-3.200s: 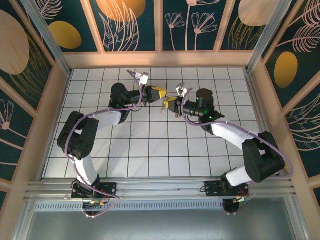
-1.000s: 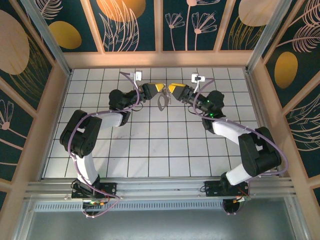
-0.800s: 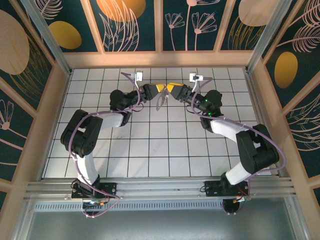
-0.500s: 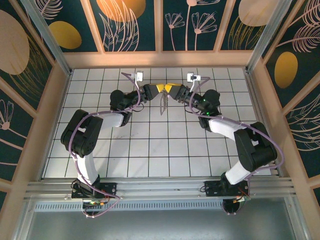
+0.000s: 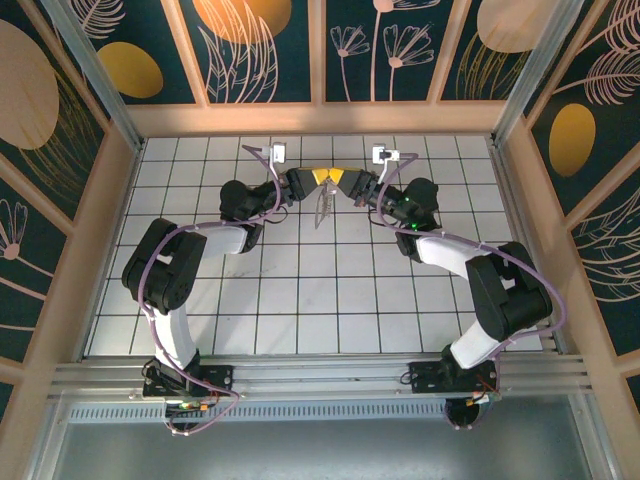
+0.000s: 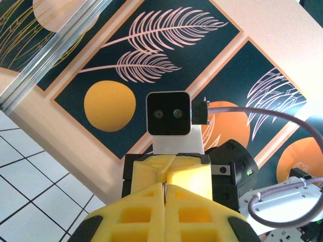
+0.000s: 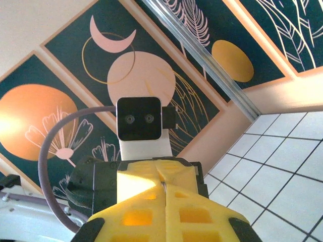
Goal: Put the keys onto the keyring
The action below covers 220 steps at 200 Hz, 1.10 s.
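From above, the left gripper (image 5: 322,178) and the right gripper (image 5: 339,178) meet tip to tip over the far middle of the tiled table (image 5: 300,285). The keyring (image 5: 321,206) hangs just below where they meet, slightly to the left gripper's side. At this size the key cannot be told apart from it, nor can I tell which gripper carries it.

In the left wrist view, the left gripper (image 6: 165,209) has its yellow fingers pressed together along one seam. The right gripper (image 6: 166,170) sits straight ahead, touching it, with a camera (image 6: 168,113) above.

In the right wrist view, the right gripper (image 7: 164,209) is likewise closed tight. The left gripper (image 7: 158,174) butts against it. What either pair pinches is hidden.
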Each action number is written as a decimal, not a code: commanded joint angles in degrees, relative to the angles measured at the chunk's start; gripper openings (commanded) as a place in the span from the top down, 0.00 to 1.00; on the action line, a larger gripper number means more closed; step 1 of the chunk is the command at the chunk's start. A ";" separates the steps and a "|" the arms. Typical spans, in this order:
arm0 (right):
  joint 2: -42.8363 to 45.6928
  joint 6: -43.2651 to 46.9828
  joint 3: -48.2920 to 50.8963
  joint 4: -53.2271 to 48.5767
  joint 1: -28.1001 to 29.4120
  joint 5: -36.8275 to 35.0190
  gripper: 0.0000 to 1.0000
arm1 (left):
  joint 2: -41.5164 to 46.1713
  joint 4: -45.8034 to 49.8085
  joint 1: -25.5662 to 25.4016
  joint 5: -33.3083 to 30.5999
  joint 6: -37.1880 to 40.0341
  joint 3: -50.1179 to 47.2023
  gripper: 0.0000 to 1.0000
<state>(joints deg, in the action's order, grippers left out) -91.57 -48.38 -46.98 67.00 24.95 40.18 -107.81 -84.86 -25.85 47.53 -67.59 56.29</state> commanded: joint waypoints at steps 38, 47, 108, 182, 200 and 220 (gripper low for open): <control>1.28 3.44 -1.97 -2.31 -0.28 1.48 1.00 | 0.32 2.28 -0.04 -0.87 3.27 2.22 0.98; 1.73 4.24 -2.13 -3.58 -0.91 1.69 1.00 | 1.20 5.22 0.08 -0.86 5.66 2.55 0.94; 0.98 8.15 -7.45 -13.83 -6.45 7.59 1.00 | 5.92 24.91 3.09 0.26 18.95 6.66 0.76; -3.14 16.73 -16.43 -26.99 -9.57 19.28 1.00 | 3.27 45.75 5.45 9.86 31.75 17.33 0.68; -4.62 19.04 -18.67 -30.40 -9.79 22.14 1.00 | 1.73 48.80 5.50 12.88 33.28 19.98 0.68; -5.68 19.64 -19.88 -31.55 -9.84 24.01 1.00 | 0.50 49.53 5.54 15.16 33.36 21.35 0.68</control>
<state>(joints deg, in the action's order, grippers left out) -96.01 -32.16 -63.90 38.41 15.44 58.35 -105.01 -40.40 -20.62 57.10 -37.54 75.37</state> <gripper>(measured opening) 0.044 0.322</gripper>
